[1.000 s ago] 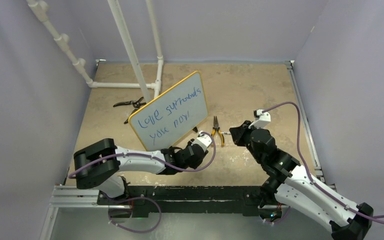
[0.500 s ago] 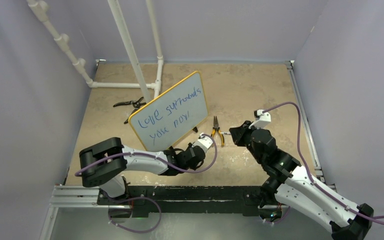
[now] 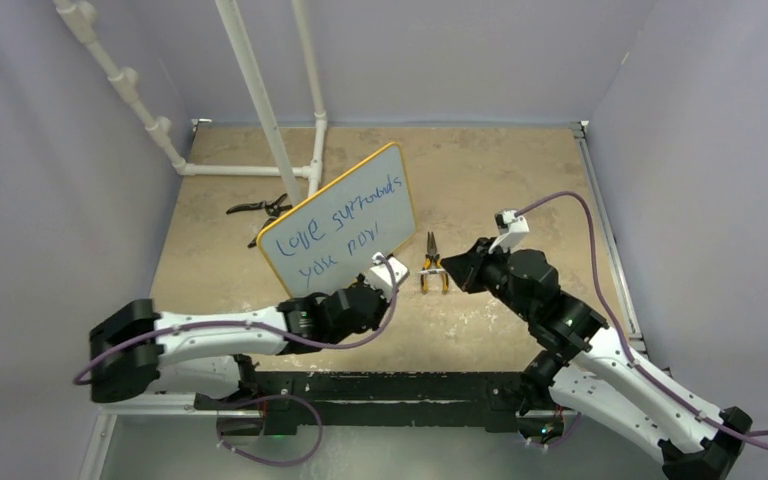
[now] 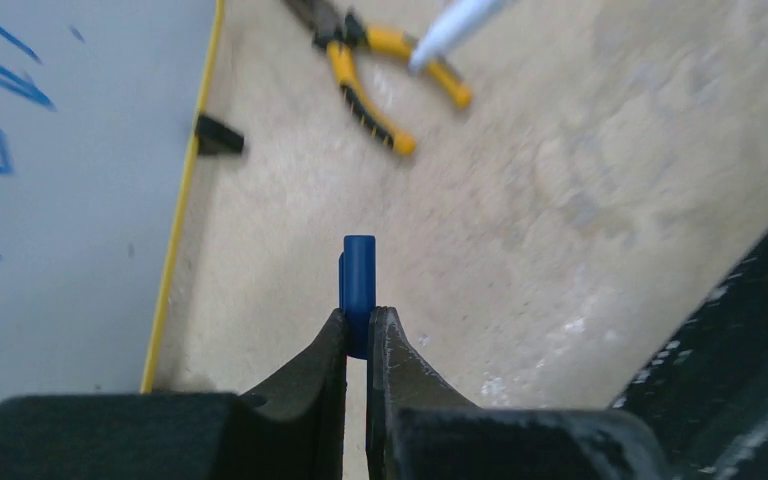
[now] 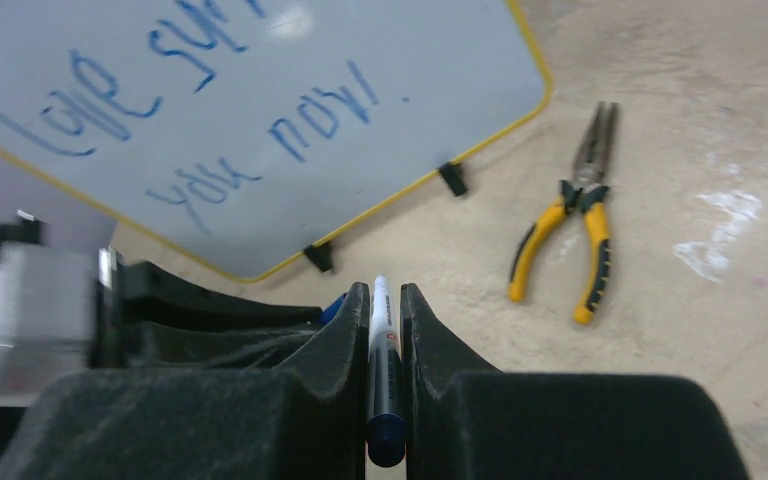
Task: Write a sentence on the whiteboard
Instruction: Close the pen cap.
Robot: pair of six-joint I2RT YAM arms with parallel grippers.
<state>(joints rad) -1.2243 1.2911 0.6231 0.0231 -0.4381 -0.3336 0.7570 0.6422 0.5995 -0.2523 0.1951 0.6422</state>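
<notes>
Right gripper (image 5: pixel 385 300) is pinched shut on a marker (image 5: pixel 383 350), which runs straight out between its fingers with the tip forward. Left gripper (image 4: pixel 358 325) is closed just as tightly on a blue cap (image 4: pixel 359 285), most of which pokes out past the fingertips.

From above, the board (image 3: pixel 392 222) sits mid-table (image 3: pixel 500 180), turned at an angle with its black feet along the near edge. It lies at about 10 o'clock from the right gripper and 11 o'clock from the left one, which is just beside its near right corner. The sentence (image 3: pixel 335 225) is on it in blue, two lines reading roughly "love surrounds / you now".

Yellow-handled pliers (image 3: pixel 432 265) lie flat between the two grippers, at 3 o'clock from the board's corner, and the marker tip is right over their handles. Black pliers (image 3: pixel 260 208) lie at 10 o'clock from the board, partly behind it.
</notes>
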